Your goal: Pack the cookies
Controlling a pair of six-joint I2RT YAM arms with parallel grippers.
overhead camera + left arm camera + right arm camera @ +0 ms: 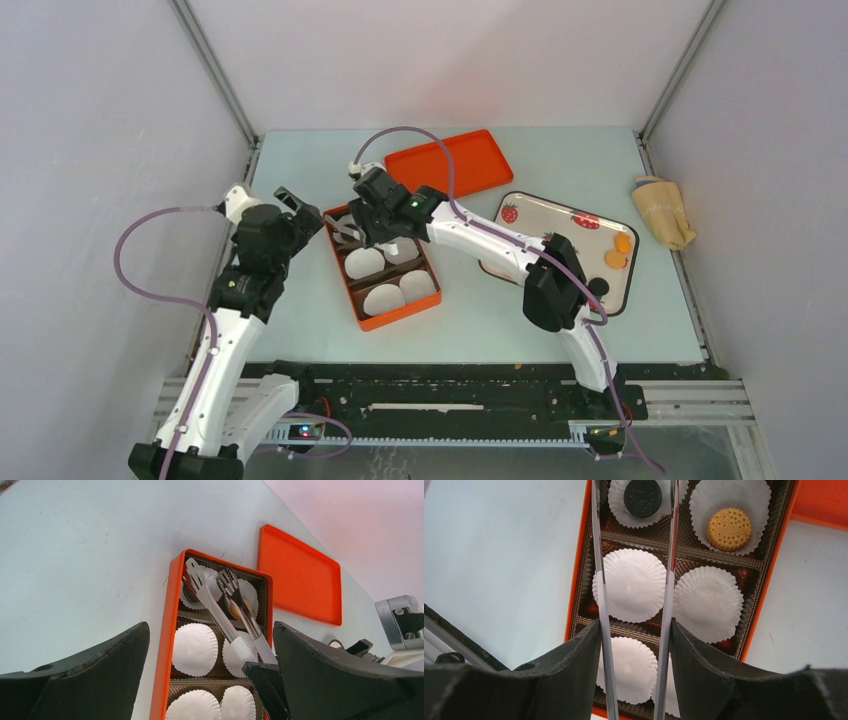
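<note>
Your right gripper (pixel 635 627) clamps the tongs (pixel 668 580); the yellow cookie (pixel 729 529) lies in a cup (pixel 704 500) ahead of its fingers (pixel 569 670), just right of the tongs. Your left gripper (pixel 211 625) gapes wide, holding nothing.

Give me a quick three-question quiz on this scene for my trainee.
1. True or false: the lid lies off the box.
2. How many cups in the box hold a cookie?
3. What is the right gripper closed on? A tongs, B a cookie, C a cup.
Key: 1 true; 2 two; 3 A.
</note>
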